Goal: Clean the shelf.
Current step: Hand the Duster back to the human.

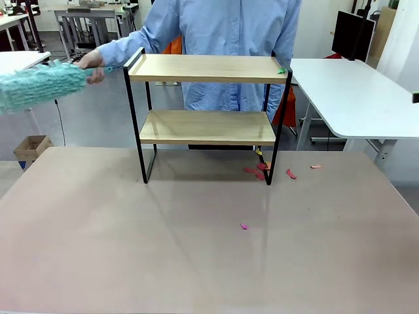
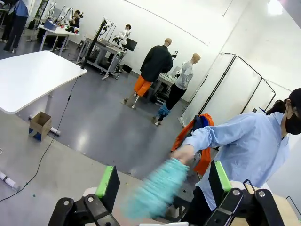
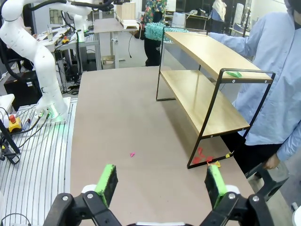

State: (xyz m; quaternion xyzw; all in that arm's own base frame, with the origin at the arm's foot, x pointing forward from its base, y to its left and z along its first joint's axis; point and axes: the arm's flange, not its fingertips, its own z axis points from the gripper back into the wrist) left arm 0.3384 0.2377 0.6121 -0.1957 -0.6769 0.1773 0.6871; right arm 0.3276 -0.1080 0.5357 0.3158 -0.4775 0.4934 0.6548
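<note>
The shelf [image 1: 206, 114] stands at centre frame in the front view, on the far half of the table [image 1: 196, 261], directly in front of the person [image 1: 226, 39]. In my right wrist view it occupies the upper right.

My left gripper [image 2: 162, 183] is released, its jaws wide apart with nothing between the pads; it points off the table toward the room. My right gripper [image 3: 162, 183] is likewise released and empty, hovering over the near table area at the bottom of its frame, well apart from the shelf.

Step in hand, as I judge it: handover of the cleaning tool. The person's hand [image 1: 93, 65] holds a teal duster [image 1: 39, 85] at the upper left of the front view, out to the left of the shelf's top board. In my left wrist view the duster appears blurred at lower centre, roughly between my left fingers [image 2: 107, 183].

Debris present: a green scrap [image 1: 281, 70] on the right end of the top board, red scraps [image 1: 262, 170] on the table beside the shelf's right foot, and a pink scrap [image 1: 243, 226] nearer the table's centre.

Next move calls for: align my left jaws around the duster, clamp only once it is steady, then sweep the top board toward the green scrap.
</note>
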